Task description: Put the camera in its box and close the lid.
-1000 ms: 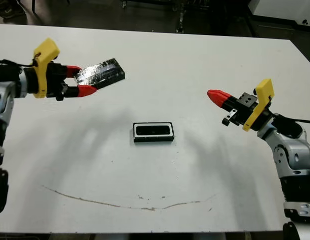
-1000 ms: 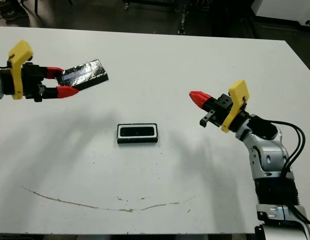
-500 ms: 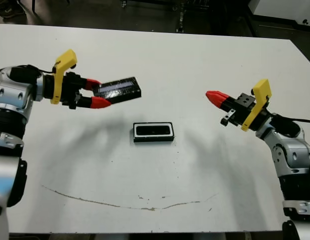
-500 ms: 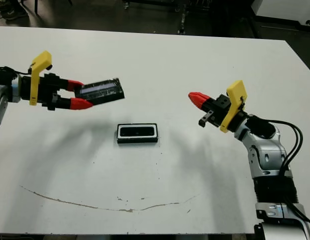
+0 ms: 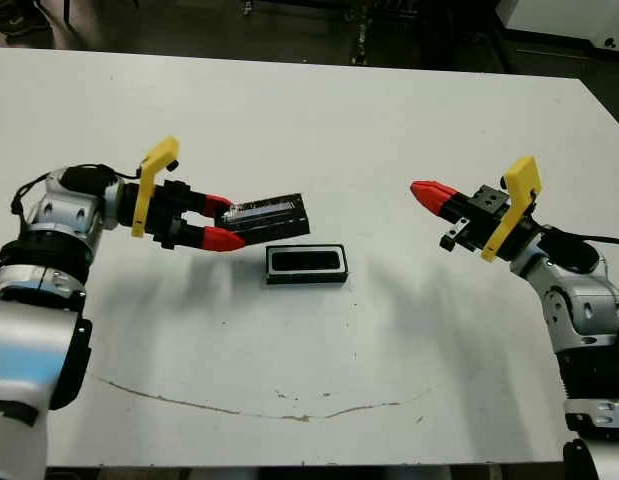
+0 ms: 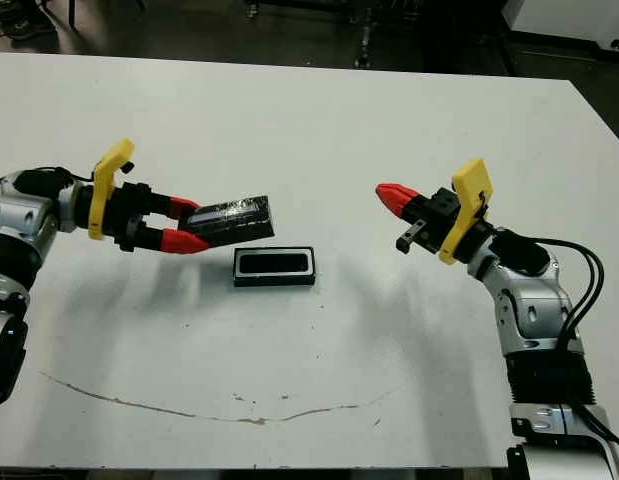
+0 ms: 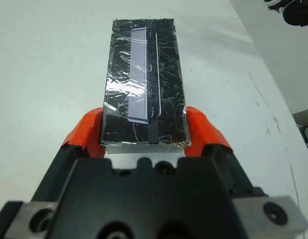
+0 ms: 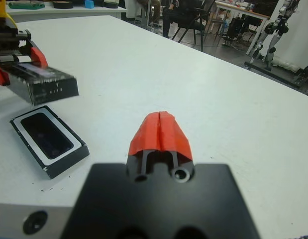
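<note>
The box [image 5: 272, 265] rests on the white table near the middle, a shallow black tray with a white lining. The camera [image 5: 306, 261] lies inside it as a dark bar; the right wrist view shows it there too [image 8: 47, 135]. My left gripper [image 5: 221, 221] is shut on the lid [image 5: 270, 214], a glossy black slab with a pale stripe [image 7: 139, 74]. The lid hovers tilted just behind and left of the box, not touching it. My right gripper [image 5: 426, 192] is shut on nothing, raised above the table well to the right of the box.
A thin brownish smear [image 5: 239, 405] curves across the table near its front edge. Beyond the far table edge lie dark floor and chair legs [image 5: 361, 30]. Chairs and a seated person [image 8: 183, 15] show past the table in the right wrist view.
My left gripper has carried the lid rightward and down from the far left, ending close beside the box. The right arm has hardly moved.
</note>
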You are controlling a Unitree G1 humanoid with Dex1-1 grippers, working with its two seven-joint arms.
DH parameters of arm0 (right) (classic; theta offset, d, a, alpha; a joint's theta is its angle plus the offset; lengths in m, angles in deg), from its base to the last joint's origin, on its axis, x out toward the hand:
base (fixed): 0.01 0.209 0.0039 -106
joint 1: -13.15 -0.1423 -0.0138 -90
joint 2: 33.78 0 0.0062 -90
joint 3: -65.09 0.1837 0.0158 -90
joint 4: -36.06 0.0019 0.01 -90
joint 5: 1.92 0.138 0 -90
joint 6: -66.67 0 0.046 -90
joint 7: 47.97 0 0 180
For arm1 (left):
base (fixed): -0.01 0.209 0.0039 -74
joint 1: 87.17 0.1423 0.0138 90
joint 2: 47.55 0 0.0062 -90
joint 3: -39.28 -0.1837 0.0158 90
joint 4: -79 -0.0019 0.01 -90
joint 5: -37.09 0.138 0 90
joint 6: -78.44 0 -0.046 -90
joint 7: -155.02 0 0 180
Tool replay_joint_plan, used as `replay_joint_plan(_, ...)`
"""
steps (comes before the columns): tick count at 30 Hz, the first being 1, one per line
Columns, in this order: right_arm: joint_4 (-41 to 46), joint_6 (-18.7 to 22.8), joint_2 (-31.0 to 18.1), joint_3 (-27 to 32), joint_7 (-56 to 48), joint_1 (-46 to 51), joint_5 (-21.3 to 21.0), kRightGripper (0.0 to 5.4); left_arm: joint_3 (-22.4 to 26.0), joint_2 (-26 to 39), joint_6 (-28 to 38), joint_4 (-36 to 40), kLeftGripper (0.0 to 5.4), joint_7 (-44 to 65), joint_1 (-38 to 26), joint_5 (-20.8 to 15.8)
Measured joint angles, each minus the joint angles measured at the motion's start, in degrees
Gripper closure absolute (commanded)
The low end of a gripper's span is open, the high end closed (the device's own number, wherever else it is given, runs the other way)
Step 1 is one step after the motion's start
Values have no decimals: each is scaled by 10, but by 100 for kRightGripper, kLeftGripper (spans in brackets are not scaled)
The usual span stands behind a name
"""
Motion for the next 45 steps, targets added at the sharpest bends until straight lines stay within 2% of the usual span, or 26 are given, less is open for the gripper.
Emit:
replay_joint_plan(7, -1, -2, 0, 0, 1, 0, -1, 540, -4, -22, 16, -4, 222, 0, 3, 3)
replay_joint_plan(16, -1, -1, 0, 1, 0, 0, 0, 540, -8, -31, 24, 17, 222, -8, 19, 28)
replay_joint_plan(25, 2, -1, 0, 1, 1, 0, 0, 540, -21, -35, 12, 81, 222, -49, 49, 51)
replay_joint_plan(39, 3, -1, 0, 6, -1, 2, 2, 540, -12, -35, 45, 119, 222, -82, 90, 36)
replay_joint_plan(45, 3, -1, 0, 7, -1, 3, 2, 540, -18, -35, 35, 118, 222, -84, 90, 36)
